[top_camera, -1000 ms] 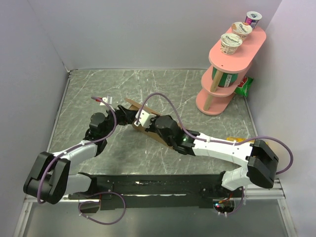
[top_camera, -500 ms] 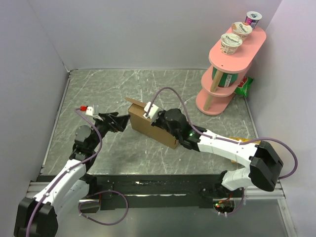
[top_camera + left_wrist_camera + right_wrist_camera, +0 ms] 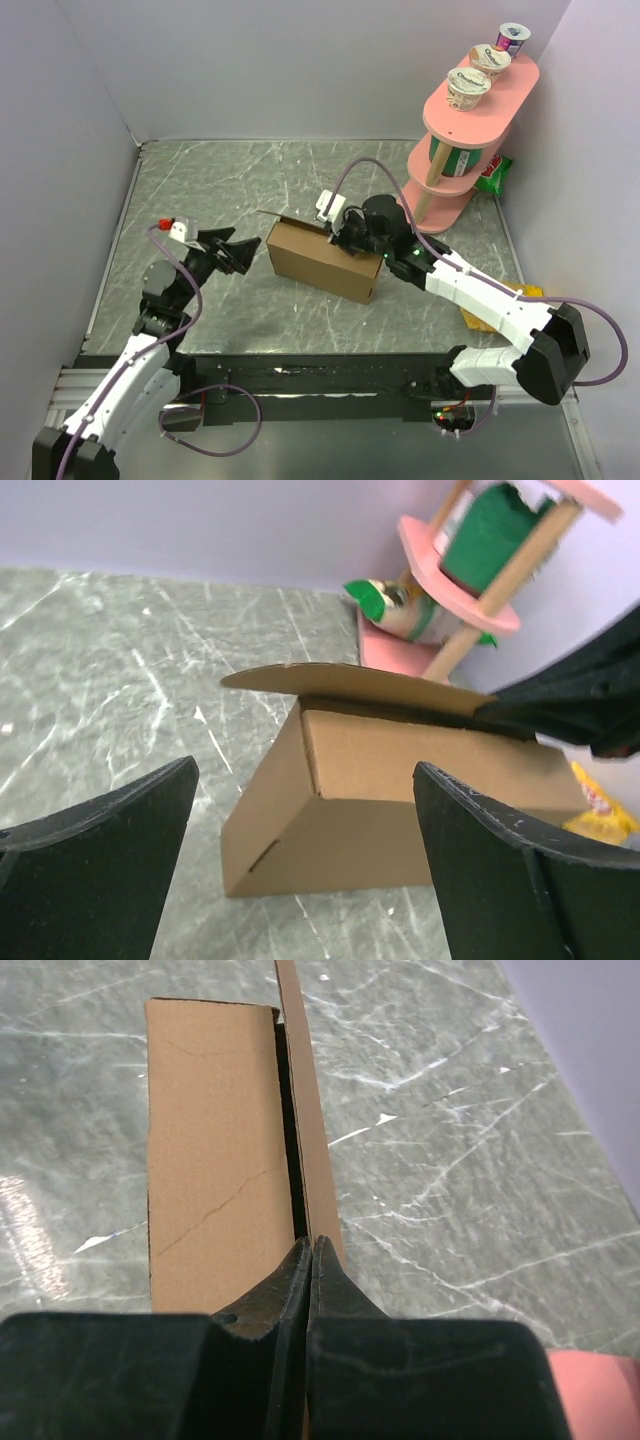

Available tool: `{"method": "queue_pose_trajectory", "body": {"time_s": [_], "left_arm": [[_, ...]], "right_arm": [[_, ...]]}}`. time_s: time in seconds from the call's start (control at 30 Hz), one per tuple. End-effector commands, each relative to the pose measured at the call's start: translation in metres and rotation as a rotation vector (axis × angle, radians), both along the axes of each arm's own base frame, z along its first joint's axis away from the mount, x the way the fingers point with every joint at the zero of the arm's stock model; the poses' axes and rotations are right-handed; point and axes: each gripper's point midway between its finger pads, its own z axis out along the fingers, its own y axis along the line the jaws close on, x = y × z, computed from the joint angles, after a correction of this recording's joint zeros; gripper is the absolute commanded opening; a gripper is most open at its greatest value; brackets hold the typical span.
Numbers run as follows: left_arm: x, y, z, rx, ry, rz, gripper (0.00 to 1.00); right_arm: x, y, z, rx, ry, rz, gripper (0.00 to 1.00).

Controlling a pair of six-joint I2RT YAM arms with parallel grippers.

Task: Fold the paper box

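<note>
Cardboard box (image 3: 322, 262) sits mid-table (image 3: 200, 180), nearly formed. Its raised lid flap (image 3: 350, 683) is pinched by the right gripper (image 3: 338, 232), likely to steer it down. The left gripper (image 3: 248, 252) hovers wide open and empty beside the box's end.

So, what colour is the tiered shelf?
The shelf is pink; the top external view shows it best.

The paper box (image 3: 322, 262) is plain brown cardboard. The table (image 3: 200, 185) is dark grey-green with white marble veining. The tiered shelf (image 3: 432, 213) is salmon pink.
</note>
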Motion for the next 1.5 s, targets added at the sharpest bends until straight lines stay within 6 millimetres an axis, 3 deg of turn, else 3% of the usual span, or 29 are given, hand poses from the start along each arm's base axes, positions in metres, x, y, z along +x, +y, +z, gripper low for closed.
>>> {"method": "queue_pose_trajectory", "body": {"time_s": [0.0,0.13,0.43,0.67,0.87,1.27,1.47], "left_arm": [[-0.003,-0.022,0.023,0.089,-0.173,-0.151,0.95],[0.010,-0.032,0.021,0.181,-0.206,-0.205,0.99],[0.042,-0.020,0.019,0.328,-0.256,-0.162,0.96],[0.046,-0.010,0.018,0.290,-0.238,-0.288,0.96],[0.047,-0.027,0.022,0.245,-0.223,-0.448,0.97],[0.069,-0.031,0.010,0.234,-0.174,-0.424,0.99],[0.086,-0.042,0.004,0.266,-0.166,-0.394,0.99]], "right_arm": [[-0.016,-0.005,-0.023,-0.028,0.148,0.047,0.00],[-0.014,-0.004,-0.023,-0.025,0.160,0.060,0.00],[-0.006,-0.008,-0.026,-0.026,0.223,0.089,0.00],[0.004,-0.015,-0.016,0.021,0.263,0.107,0.00],[0.004,-0.015,-0.003,0.031,0.297,0.155,0.00],[0.009,-0.015,0.008,0.050,0.294,0.161,0.00],[0.009,-0.014,0.007,0.054,0.304,0.165,0.00]]}}
